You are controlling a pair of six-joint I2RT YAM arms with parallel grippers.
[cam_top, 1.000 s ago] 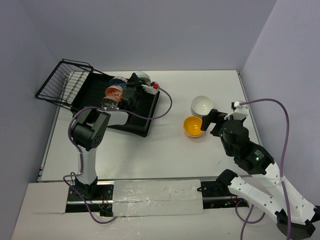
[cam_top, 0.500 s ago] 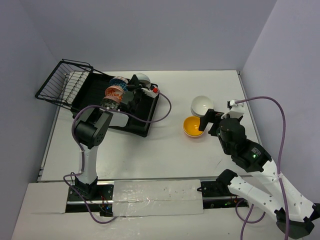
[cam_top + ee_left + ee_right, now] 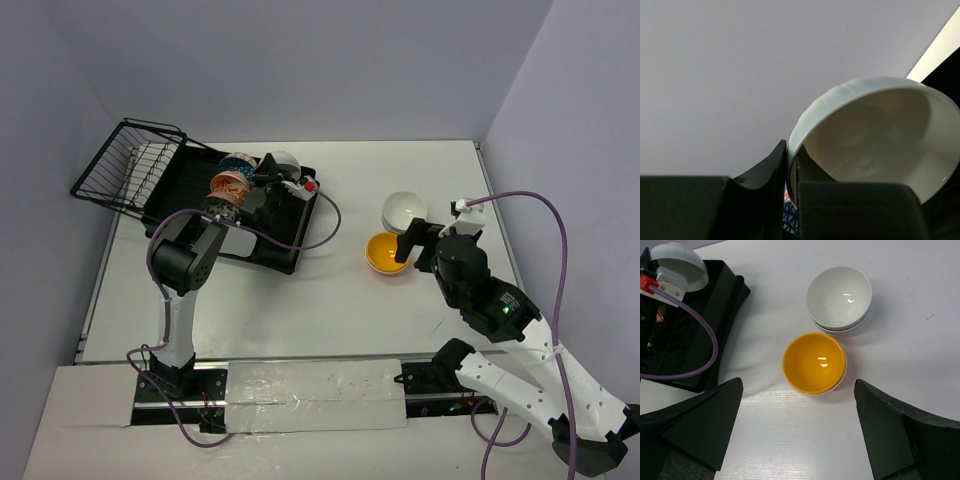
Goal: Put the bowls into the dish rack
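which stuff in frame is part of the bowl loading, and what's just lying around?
Job:
dish rack; patterned bowls in it; white bowl pinched by left hand; orange bowl; stacked white bowls.

Lying about:
purple cable; tape strip.

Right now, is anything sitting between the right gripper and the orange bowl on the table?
Nothing visible does. The right gripper is open and faces the orange bowl, which lies framed between its two fingers with the stacked white bowls right next to it. The white bowls sit just beyond the orange one, out of the path.
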